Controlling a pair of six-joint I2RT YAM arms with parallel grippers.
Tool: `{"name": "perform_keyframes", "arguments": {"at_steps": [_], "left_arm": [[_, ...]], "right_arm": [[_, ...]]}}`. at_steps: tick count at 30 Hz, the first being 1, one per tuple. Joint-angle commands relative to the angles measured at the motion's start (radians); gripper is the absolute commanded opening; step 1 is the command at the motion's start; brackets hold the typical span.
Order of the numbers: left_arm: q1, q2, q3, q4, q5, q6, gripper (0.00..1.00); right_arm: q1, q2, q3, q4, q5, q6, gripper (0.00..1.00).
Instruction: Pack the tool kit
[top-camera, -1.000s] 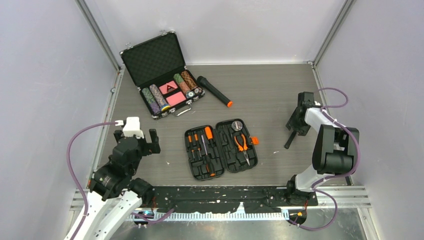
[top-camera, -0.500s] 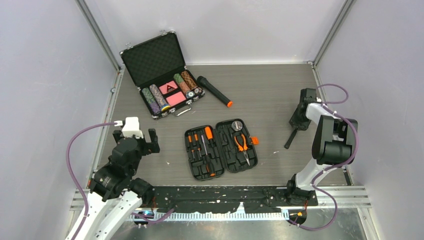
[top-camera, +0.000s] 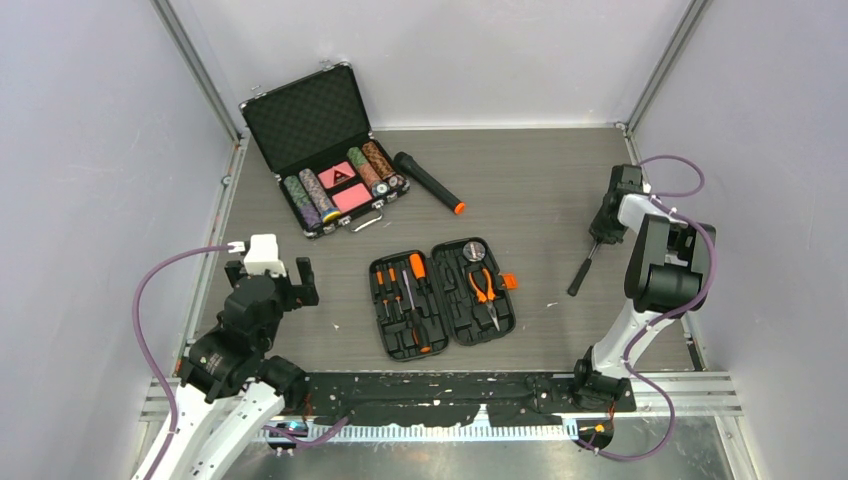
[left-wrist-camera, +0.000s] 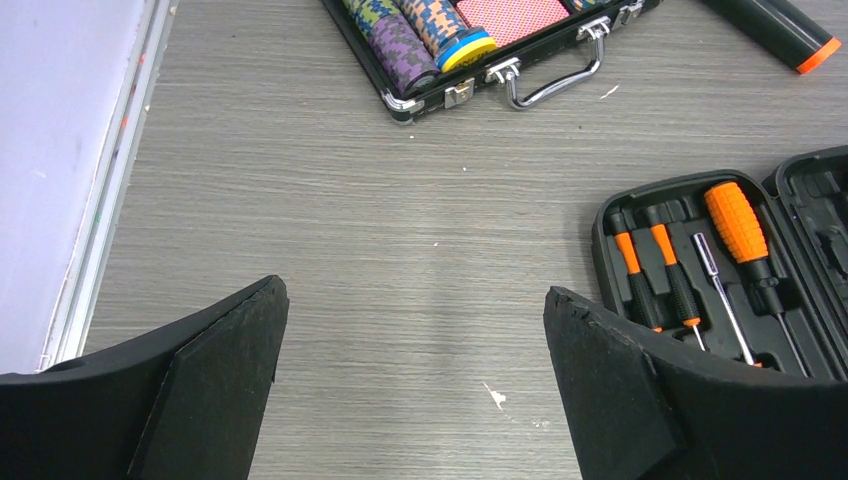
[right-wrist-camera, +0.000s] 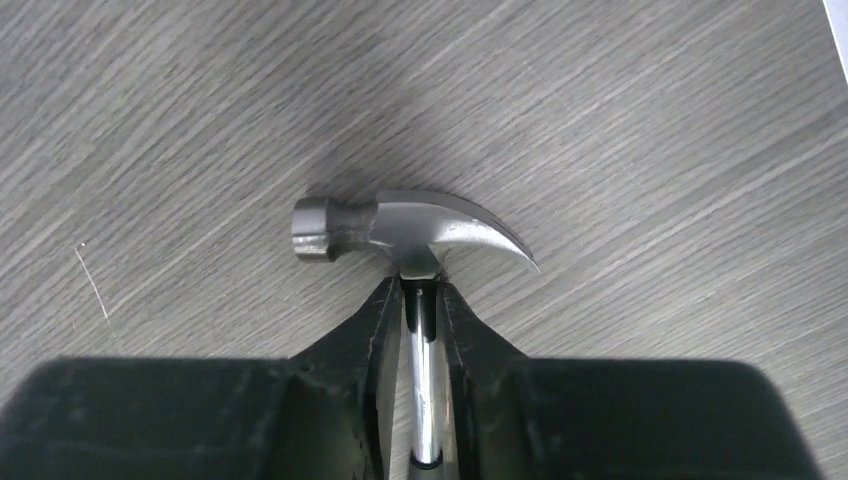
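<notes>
Right jaws: clenched on the hammer, pinching the steel shaft from both sides just under the head.
Left jaws: released, spread wide, nothing between them, over bare surface.
Hammer: head seen side on, striking face to one side and claw to the other; black handle angles back toward the near edge; can't tell if it's touching the surface or just off it.
Hammer position: far right of the surface, well apart from the tool case.
Tool case: black clamshell, lying open and flat mid-surface, both halves facing up.
Case, left half: screwdrivers with orange-and-black handles sit in their slots.
Case, right half: orange-handled pliers and a round tool above them.
Latch: small, orange, on the right edge of the case.
Left arm: near left, to the left of the tool case, not touching it.
Right arm: reaches along the right edge, wrist over the hammer head.
Chip case: open at the back left, lid up, chips in rows.
Flashlight: black with an orange tip, just right of the chip case.
</notes>
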Motion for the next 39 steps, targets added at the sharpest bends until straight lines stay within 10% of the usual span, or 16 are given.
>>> {"name": "perform_keyframes", "arguments": {"at_steps": [1,18,39], "left_arm": [[0.009,-0.002,-0.005,0.057,-0.005,0.018,1.00],[0.009,0.081,0.062,0.125,0.317,-0.067,1.00],[-0.003,0.555,0.109,0.670,0.972,-0.484,0.98]], "right_arm": [[-0.006,-0.008,0.005,0.044,-0.038,-0.030,0.16],[0.321,-0.387,-0.055,0.182,-0.212,-0.182,0.06],[0.943,-0.549,-0.025,0.056,-0.518,-0.583,0.06]]}}
